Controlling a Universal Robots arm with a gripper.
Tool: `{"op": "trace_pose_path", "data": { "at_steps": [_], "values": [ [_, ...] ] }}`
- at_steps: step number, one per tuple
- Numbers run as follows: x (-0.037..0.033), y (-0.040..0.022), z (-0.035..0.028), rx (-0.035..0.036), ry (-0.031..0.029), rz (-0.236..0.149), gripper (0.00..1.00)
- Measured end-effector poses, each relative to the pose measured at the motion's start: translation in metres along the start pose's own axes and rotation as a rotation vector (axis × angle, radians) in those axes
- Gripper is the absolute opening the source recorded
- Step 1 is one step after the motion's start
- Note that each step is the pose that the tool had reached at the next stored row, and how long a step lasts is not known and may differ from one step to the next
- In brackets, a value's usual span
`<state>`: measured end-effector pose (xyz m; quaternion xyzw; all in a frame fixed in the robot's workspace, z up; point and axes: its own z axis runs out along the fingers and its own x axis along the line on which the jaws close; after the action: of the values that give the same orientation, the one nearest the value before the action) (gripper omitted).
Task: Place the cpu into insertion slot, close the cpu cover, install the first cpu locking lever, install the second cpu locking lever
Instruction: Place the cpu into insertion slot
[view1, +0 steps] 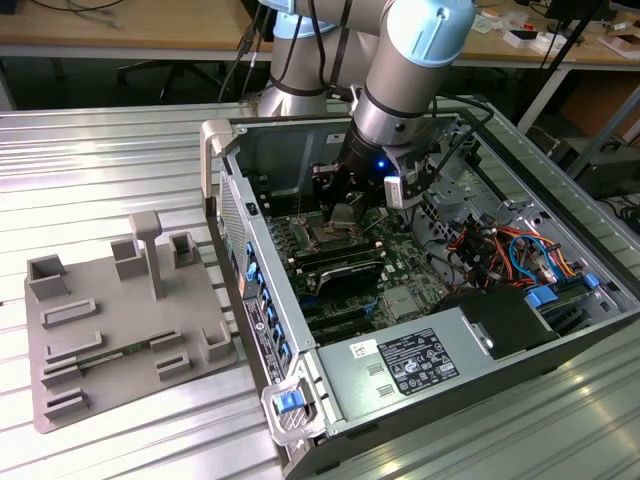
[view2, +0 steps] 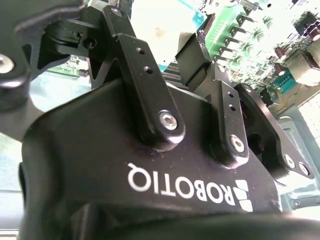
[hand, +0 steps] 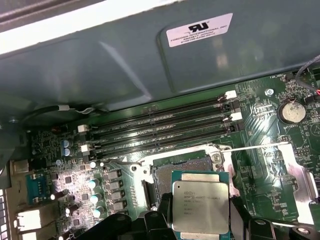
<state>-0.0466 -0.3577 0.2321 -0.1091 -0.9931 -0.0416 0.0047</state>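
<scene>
The cpu (hand: 199, 200), a small square chip with a silver face and green edge, hangs level between my gripper's (hand: 200, 222) black fingers (hand: 164, 206), which are shut on its two sides. It hovers just above the insertion slot (hand: 167, 175), a dark square socket with a silver rim, and overlaps part of it. The cpu cover (hand: 299, 180), a silver frame, lies swung open beside the socket. Two thin locking levers (hand: 255, 147) (hand: 129, 161) stand released. In the exterior view the gripper (view1: 345, 205) sits low inside the open computer case, over the socket (view1: 327, 237).
Long black memory slots (hand: 160, 127) run beside the socket, near the case wall (hand: 125, 55). A coin battery (hand: 292, 111) sits on the green board. The power supply (view1: 420, 360) and coloured cables (view1: 510, 245) crowd the case. A grey fixture plate (view1: 120, 320) lies on the metal table.
</scene>
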Motion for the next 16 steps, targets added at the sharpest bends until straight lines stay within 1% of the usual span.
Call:
{"op": "trace_pose_path", "data": {
  "at_steps": [16],
  "values": [
    [0.0000, -0.0001, 0.0009, 0.0016, -0.0034, 0.035, 0.55]
  ]
}}
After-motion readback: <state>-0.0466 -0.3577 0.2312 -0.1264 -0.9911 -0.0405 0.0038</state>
